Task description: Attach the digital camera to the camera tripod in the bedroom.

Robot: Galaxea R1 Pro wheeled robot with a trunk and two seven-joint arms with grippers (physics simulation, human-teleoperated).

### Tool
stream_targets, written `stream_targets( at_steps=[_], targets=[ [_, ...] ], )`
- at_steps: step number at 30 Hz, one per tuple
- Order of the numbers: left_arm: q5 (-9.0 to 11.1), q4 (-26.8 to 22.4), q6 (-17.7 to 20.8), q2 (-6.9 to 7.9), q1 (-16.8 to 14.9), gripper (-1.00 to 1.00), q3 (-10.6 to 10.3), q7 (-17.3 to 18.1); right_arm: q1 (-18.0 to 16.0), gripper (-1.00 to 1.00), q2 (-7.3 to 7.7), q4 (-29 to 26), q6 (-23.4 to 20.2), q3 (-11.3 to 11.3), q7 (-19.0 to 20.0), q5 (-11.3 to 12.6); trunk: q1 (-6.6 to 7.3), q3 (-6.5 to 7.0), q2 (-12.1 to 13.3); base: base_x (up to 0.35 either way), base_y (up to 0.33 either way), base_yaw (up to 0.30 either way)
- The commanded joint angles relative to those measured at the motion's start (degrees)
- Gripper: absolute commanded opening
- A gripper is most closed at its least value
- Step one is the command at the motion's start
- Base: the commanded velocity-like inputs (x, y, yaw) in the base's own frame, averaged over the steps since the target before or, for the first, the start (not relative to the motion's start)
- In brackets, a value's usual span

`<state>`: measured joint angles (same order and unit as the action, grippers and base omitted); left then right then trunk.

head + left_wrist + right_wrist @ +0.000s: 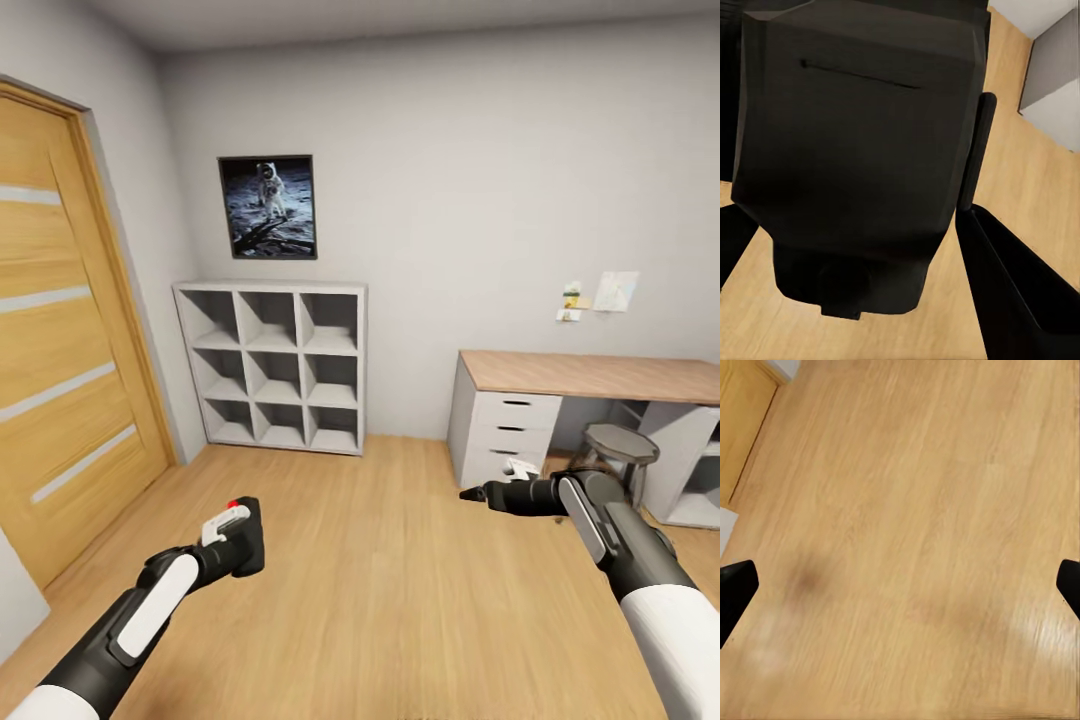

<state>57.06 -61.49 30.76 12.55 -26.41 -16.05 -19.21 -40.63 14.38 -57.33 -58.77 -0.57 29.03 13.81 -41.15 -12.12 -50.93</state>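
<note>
White walls and light wood plank floor (400, 560) make up the room in the head view, w/ a wood door (60, 350) at the left, a grey cube shelf (272, 368) against the back wall under a moon-landing picture (267, 206), and a wood-topped surface (590, 375) w/ white drawers at the right; a small grey round stool (620, 443) sits tucked under it, not the tripod. No tripod visible in these views, so the robot is prob. in transit, looking for it. Left claw (238, 540) is clamped on the digital camera (855, 157): in the left wrist view the black body sits between the two dark fingers (1020, 292), and in the head view the black block w/ its red button on top rides at the arm's end, low and out front of the trunk, above the floor. Held close and low like that it's less likely to swing or bump the door frame while driving, my guess. Right claw (472, 493) is stretched fwd over bare floor near the drawers; right wrist view has its two dark fingertips (735, 592) at opposite edges, wide apart, nothing between, likely kept free to steady the tripod later. Attaching step not yet begun; the tripod must be found first. Main risk: camera slipping in the grip during base turns.
</note>
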Motion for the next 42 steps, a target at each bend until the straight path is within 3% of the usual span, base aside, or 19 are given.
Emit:
stream_targets(
  at_steps=[1,5,8,10,12,17,20,35,42],
  targets=[
    [0.24,-0.10,0.01,0.06,-0.04,-1.00,-0.17,-0.47,-0.06,1.00,0.04,0.01,-0.20,-0.05,-0.09,-0.02,-0.01,-0.09,-0.07,0.000,0.000,-0.293],
    [-0.62,0.47,0.04,0.10,-0.04,-1.00,-0.15,-0.33,-0.06,1.00,0.76,0.38,-0.20,-0.02,-1.25,-0.02,-0.01,-0.09,-0.07,0.000,0.000,-0.292],
    [-0.49,3.21,-0.02,0.27,-0.04,-1.00,-0.04,1.28,-0.06,1.00,2.24,0.61,-0.20,-0.08,-3.31,-0.17,-0.01,-0.09,-0.07,0.000,0.000,-0.293],
    [-0.60,7.76,-0.08,0.43,-0.04,-1.00,0.38,5.90,-0.06,1.00,2.86,0.68,-0.24,-0.08,-5.76,-0.76,-0.01,-0.09,-0.07,0.000,0.000,-0.292],
    [-0.89,12.11,-0.28,0.88,-0.04,-1.00,0.78,12.94,-0.06,1.00,3.14,0.75,-0.30,-0.06,-7.88,-1.10,-0.01,-0.09,-0.07,0.000,0.000,-0.292],
    [-1.29,15.04,-0.46,1.70,-0.04,-1.00,1.02,21.19,-0.06,1.00,3.36,0.78,-0.38,-0.04,-9.16,-1.27,-0.01,-0.09,-0.07,0.000,0.000,-0.292],
    [-1.41,15.59,-0.50,1.95,-0.04,-1.00,1.08,23.22,-0.06,1.00,3.42,0.76,-0.47,-0.04,-9.30,-1.31,-0.01,-0.09,-0.07,0.000,0.000,-0.292],
    [-1.48,15.46,-0.40,2.07,-0.04,-1.00,1.11,24.33,-0.06,1.00,3.38,0.64,-1.16,-0.04,-9.09,-1.24,-0.01,-0.09,-0.07,0.000,0.000,-0.293],
    [-1.51,13.02,-0.17,1.81,-0.04,-1.00,1.04,23.19,-0.06,1.00,3.01,0.34,-1.17,-0.17,-9.08,-0.99,-0.01,-0.09,-0.07,0.034,0.000,-0.292]
  ],
)
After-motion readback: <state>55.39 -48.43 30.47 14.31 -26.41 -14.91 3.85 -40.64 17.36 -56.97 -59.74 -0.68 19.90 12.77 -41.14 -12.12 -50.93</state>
